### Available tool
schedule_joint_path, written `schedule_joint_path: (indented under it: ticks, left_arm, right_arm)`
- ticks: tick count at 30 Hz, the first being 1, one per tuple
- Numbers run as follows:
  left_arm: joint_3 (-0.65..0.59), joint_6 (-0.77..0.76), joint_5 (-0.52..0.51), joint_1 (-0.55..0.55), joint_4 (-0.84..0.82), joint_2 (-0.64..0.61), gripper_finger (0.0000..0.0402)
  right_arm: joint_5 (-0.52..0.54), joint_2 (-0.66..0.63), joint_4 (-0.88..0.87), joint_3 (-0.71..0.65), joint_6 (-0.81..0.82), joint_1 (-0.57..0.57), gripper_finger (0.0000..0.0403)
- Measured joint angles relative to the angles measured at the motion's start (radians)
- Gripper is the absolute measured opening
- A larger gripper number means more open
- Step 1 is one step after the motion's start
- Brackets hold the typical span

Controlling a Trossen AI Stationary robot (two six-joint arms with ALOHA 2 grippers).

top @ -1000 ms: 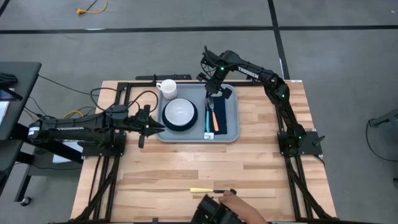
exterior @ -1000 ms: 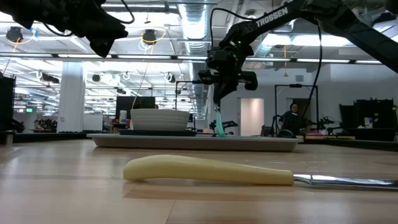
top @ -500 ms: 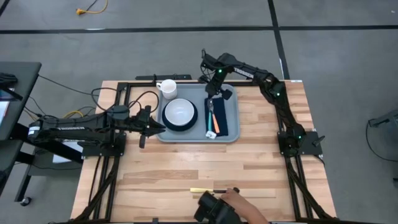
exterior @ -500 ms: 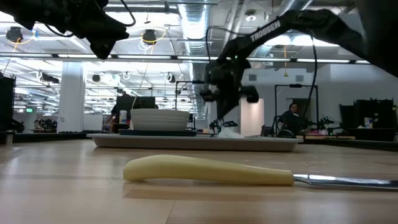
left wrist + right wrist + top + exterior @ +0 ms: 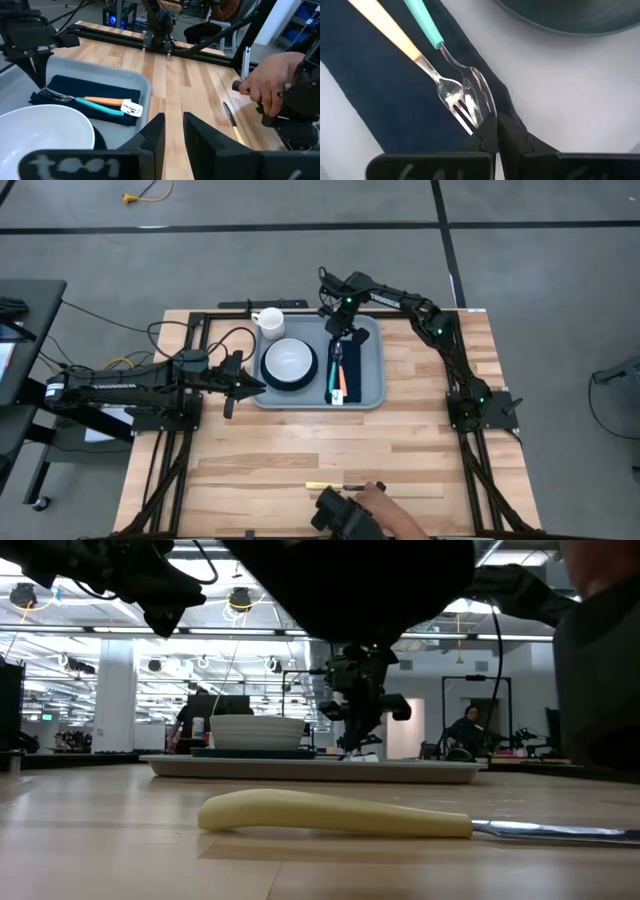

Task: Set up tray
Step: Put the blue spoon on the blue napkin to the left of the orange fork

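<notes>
The light grey-blue tray (image 5: pixel 372 385) lies at the table's far middle. On it are a white mug, a white bowl (image 5: pixel 290 360) on a dark plate (image 5: pixel 560 15) and a navy napkin (image 5: pixel 65 85). A teal-handled spoon (image 5: pixel 95 106) and an orange-handled fork (image 5: pixel 102 100) lie side by side on the napkin. My right gripper (image 5: pixel 340 340) is low over the napkin's far end, shut at the spoon's bowl. My left gripper (image 5: pixel 255 387) hovers open at the tray's left edge. My right gripper (image 5: pixel 496 125) is shut on the tip of the spoon's bowl (image 5: pixel 479 100), pinched at the fingers' free ends, coming down from above at the far end. The spoon lies flat on the napkin (image 5: pixel 380 100), its teal handle (image 5: pixel 422 20) pointing toward the near edge beside the fork (image 5: pixel 385 35).
The white mug (image 5: pixel 270 322) stands in the tray's far left corner. A cream-handled knife (image 5: pixel 330 815) lies near the table's near edge, where a person's hand (image 5: pixel 270 85) holds a dark device. Bare wood lies between the tray and the knife.
My right gripper has moved down toward the napkin's far end. The teal spoon, which hung from it handle down, now lies flat on the napkin beside the fork. The person's hand has shifted a little at the near edge.
</notes>
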Motion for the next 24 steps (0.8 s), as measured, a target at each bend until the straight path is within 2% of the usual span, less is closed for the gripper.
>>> schedule_joint_path:
  ticks: [6,12,18,24]
  left_arm:
    - [0.0,0.002,0.0,0.0,-0.013,0.0,0.0057]
    - [0.0,0.004,0.0,0.0,-0.03,0.0,0.0057]
    - [0.0,0.005,0.0,0.0,-0.029,0.0,0.0057]
    - [0.0,0.005,0.0,0.0,-0.029,0.0,0.0057]
  right_arm:
    - [0.048,0.0,0.048,0.0,0.077,0.014,0.0]
    - [0.094,0.0,0.048,0.0,0.079,0.022,0.0]
    - [0.098,0.0,0.047,0.0,0.091,0.022,0.0]
    - [0.125,0.0,0.081,0.0,0.181,0.022,0.0]
